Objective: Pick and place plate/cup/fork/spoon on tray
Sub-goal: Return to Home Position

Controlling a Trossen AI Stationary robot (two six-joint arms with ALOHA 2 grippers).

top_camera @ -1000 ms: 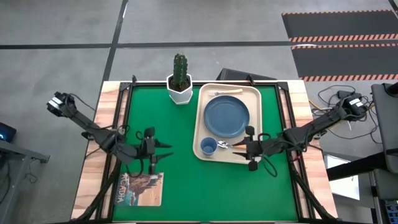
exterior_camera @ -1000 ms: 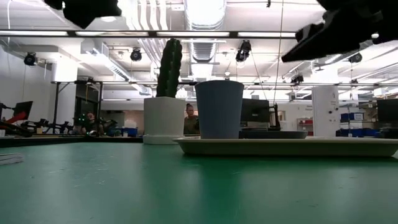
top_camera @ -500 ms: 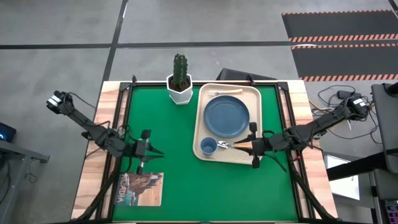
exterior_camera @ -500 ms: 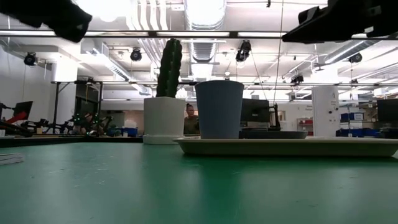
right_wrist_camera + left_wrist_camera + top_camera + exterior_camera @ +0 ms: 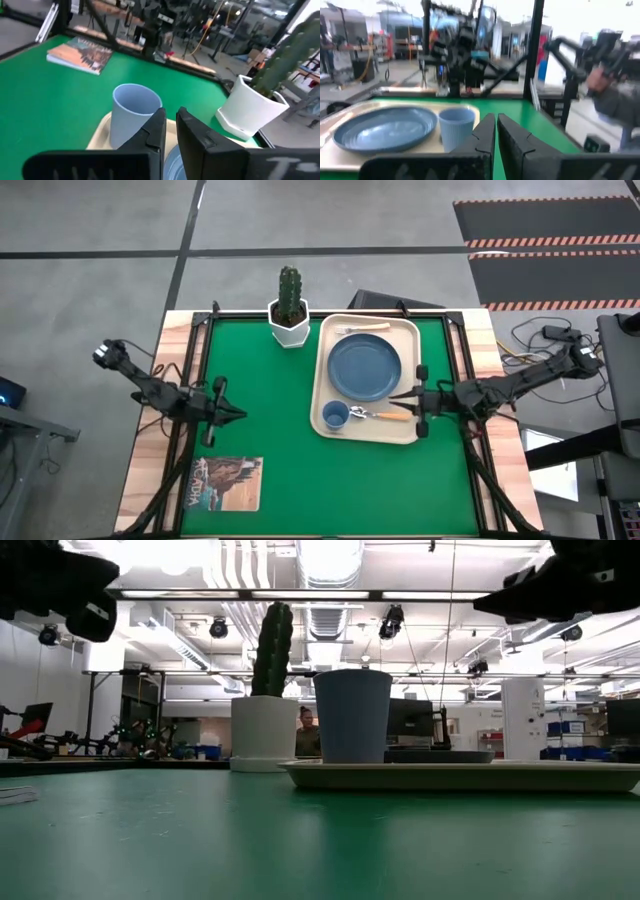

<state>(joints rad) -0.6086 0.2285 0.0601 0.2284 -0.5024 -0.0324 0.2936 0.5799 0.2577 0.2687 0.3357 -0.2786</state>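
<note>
Right tool [image 5: 398,402]: fingers pressed together, empty, above the tray [image 5: 410,340] edge; spoon [image 5: 372,414] just beneath and ahead of its tips, handle nearest, bowl toward the cup [image 5: 335,415]; left tool [image 5: 240,415], likewise pressed together, well apart across the worktop [image 5: 330,480].

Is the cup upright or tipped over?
Upright: the cup stands on its base on the tray, its open mouth facing up, and the low view shows its walls straight.

Tray [image 5: 409,342] on mat [image 5: 280,410], right side. In tray: plate [image 5: 365,367] in middle, fork [image 5: 362,329] behind it, cup [image 5: 335,415] near left, spoon [image 5: 379,415] right of cup. Cactus pot [image 5: 289,321] left of tray, far. Book [image 5: 225,482] near left.
</note>
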